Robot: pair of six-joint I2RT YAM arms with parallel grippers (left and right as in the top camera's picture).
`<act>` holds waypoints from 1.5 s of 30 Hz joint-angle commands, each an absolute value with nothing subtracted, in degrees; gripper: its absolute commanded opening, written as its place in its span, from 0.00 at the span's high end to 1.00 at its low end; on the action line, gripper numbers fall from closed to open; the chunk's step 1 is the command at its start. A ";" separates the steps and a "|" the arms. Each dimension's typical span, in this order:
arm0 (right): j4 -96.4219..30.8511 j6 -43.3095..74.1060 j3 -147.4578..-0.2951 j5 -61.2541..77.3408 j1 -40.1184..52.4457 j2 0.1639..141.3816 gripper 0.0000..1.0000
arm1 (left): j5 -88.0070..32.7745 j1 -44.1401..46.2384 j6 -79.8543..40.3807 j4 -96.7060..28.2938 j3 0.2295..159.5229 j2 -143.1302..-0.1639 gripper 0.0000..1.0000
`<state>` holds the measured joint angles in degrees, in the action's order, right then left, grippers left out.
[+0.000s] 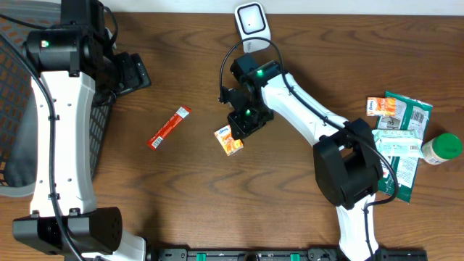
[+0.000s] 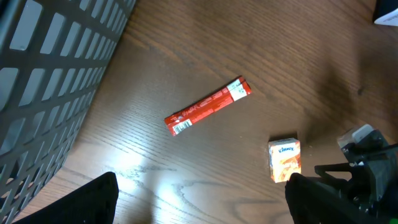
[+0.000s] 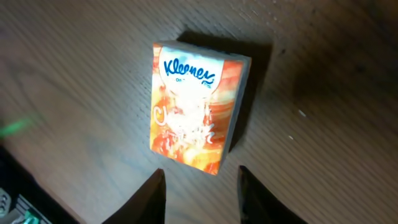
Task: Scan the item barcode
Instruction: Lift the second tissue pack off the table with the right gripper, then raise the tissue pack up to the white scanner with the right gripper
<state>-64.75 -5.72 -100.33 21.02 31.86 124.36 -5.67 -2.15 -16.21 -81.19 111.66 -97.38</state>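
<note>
On wooden table [image 1: 188, 203], grey mesh basket [image 1: 13, 145] sits far left. Left gripper [image 2: 199, 202] hovers wide open w/ nothing in it. Right gripper [image 3: 200, 177] is part-open, nothing btwn fingers, tips just short of Kleenex tissue pack [image 3: 196, 102]. Pack lies flat mid-table, logo up, apart from white scanner [image 1: 251, 20]. My read: barcode not yet presented; pack needs gripping, lifting, turning twd scanner.

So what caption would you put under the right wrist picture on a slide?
Tissue pack lying on the wooden table, just beyond the open right gripper.
</note>
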 commanded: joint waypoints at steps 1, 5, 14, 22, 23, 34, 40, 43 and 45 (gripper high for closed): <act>-63.92 -4.93 -99.92 22.35 31.05 124.42 0.67 | -5.56 -2.17 -15.46 -81.52 111.48 -96.99 0.14; -61.43 -2.07 -97.47 22.37 31.40 124.42 0.69 | -5.56 -2.17 -15.46 -81.52 111.48 -96.99 0.14; -51.86 1.72 -90.98 22.79 31.66 124.42 0.75 | -5.56 -2.17 -15.46 -81.52 111.48 -96.99 0.14; -47.94 2.98 -87.70 22.76 32.75 124.42 0.76 | -5.56 -2.17 -15.46 -81.52 111.48 -96.99 0.14; -47.97 2.96 -87.68 22.76 32.88 124.42 0.76 | -5.56 -2.17 -15.49 -81.52 111.48 -96.99 0.13; -56.93 2.20 -96.75 22.15 29.26 121.12 0.99 | -5.56 -2.17 -15.49 -81.52 111.48 -96.99 0.14; -62.26 2.44 -98.83 1.43 32.05 110.61 0.99 | -5.56 -2.17 -15.49 -81.52 111.48 -96.99 0.14; -63.90 3.20 -98.83 -11.99 34.83 105.91 0.99 | -5.56 -2.17 -15.46 -81.52 111.48 -96.99 0.14; -64.16 1.45 -99.00 -15.79 35.79 104.64 0.99 | -5.56 -2.17 -15.49 -81.52 111.48 -96.99 0.14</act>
<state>-63.57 2.55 -97.89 -1.39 33.74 107.39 -5.67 -2.15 -16.21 -81.19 111.66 -97.38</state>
